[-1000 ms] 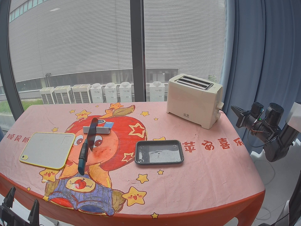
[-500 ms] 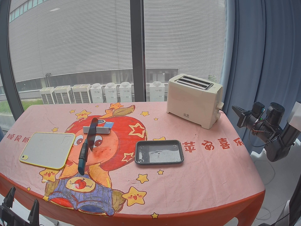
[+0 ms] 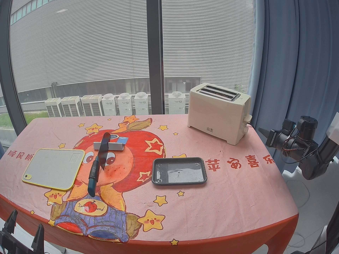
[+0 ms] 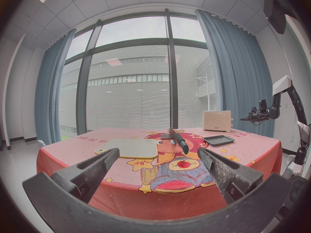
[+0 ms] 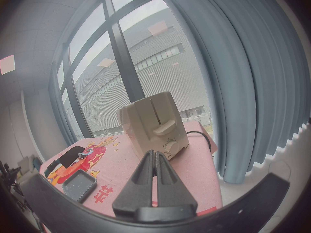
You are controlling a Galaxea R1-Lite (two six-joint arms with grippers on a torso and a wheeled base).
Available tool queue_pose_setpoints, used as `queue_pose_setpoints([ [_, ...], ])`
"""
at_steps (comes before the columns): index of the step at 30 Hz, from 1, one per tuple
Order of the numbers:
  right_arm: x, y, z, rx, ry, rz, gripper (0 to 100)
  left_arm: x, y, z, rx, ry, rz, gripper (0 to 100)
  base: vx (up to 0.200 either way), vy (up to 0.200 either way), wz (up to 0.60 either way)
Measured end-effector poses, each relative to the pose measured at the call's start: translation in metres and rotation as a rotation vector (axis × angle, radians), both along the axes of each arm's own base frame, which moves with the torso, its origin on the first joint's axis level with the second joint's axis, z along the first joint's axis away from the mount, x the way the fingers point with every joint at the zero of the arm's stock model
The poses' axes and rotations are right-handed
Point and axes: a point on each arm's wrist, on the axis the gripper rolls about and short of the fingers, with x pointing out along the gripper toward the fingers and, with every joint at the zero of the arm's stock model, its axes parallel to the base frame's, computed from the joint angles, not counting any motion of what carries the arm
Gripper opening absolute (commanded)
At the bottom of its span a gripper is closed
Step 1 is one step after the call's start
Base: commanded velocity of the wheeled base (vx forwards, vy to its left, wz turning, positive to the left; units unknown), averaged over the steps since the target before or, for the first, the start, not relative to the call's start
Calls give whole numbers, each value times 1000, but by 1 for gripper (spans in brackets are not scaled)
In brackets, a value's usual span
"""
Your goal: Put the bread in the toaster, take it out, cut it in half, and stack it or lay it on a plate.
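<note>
The table [image 3: 226,201], pink and cartoon-printed, spreads out in front of me. On its far right stands the toaster [image 3: 217,115], cream and upright, with its lever end facing off the right edge. The slots are dark, so I cannot tell whether the bread is in there. At the near left the board [image 3: 53,168] lies flat, yellow-rimmed. In the middle is the plate [image 3: 179,171], a dark shallow rectangle. Between those two lies the knife [image 3: 93,175], teal handle near me, blade propped on the little rest [image 3: 108,146] on its far side. My right pincer [image 3: 264,131] hangs off the table's right edge, just right of the toaster. Its fingers are pressed tight together and point at the lever [image 5: 164,127] and the dial [image 5: 169,145]. My left pincer [image 4: 158,151] is low off the near left edge, fingers spread wide.
</note>
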Motion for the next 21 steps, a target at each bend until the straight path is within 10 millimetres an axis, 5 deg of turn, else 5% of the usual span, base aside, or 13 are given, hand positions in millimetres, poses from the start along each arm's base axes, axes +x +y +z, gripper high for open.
queue_pose_setpoints([
  [21,10,2,3,119,192,-25,0,0,0,0,0,0,-3,100,0,0,0],
])
